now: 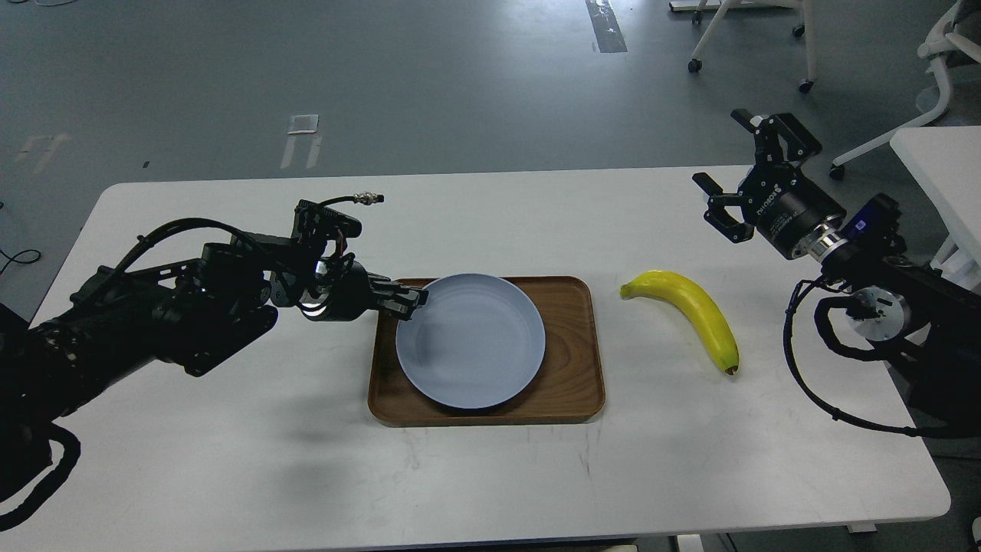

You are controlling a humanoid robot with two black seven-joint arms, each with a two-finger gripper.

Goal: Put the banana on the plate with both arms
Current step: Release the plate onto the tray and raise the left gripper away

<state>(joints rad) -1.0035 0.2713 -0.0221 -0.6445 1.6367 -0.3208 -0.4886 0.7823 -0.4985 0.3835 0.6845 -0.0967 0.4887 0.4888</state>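
The pale blue-grey plate [471, 341] lies flat in the brown wooden tray [571, 383] at the table's middle. My left gripper [414, 297] reaches in from the left and is shut on the plate's left rim. The yellow banana [693, 310] lies on the white table right of the tray, green stem toward the tray, dark end toward me. My right gripper [724, 172] is open and empty, held above the table behind and to the right of the banana, clear of it.
The white table [230, 429] ends close behind the tray and a short way right of the banana. A second white table [935, 161] and office chairs [751, 38] stand on the grey floor at the far right.
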